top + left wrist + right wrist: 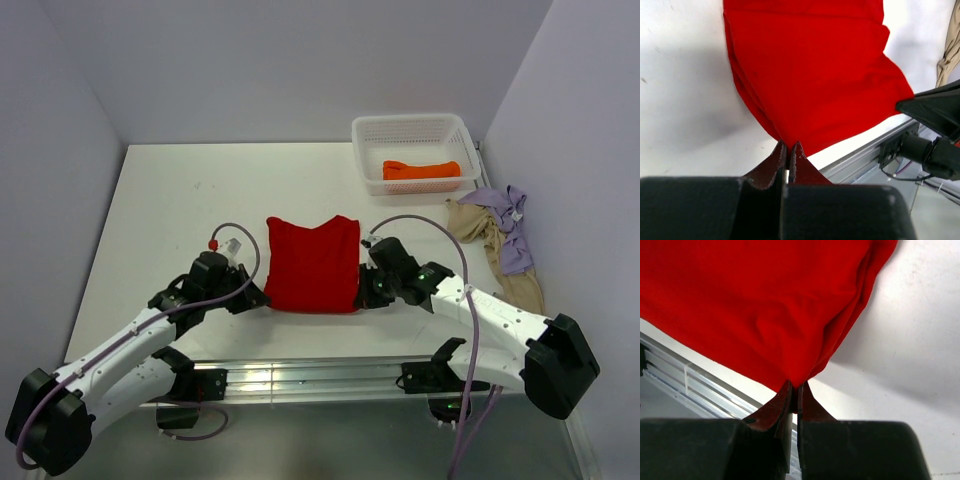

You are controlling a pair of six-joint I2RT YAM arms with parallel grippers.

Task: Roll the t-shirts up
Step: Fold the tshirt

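Note:
The red t-shirt (313, 262) lies folded into a rough square on the white table, near the front edge. My left gripper (258, 297) is shut on its near left corner; the wrist view shows the red cloth (810, 70) pinched between the jaws (788, 146). My right gripper (365, 294) is shut on its near right corner, with the cloth (765, 305) caught in the jaws (795, 385). An orange t-shirt (421, 170) lies rolled in the basket. A lilac t-shirt (510, 226) and a beige t-shirt (482, 232) lie crumpled at the right.
A white plastic mesh basket (413, 130) stands at the back right. The metal rail (320, 378) runs along the table's front edge, just below the red shirt. Grey walls close in the left, back and right sides.

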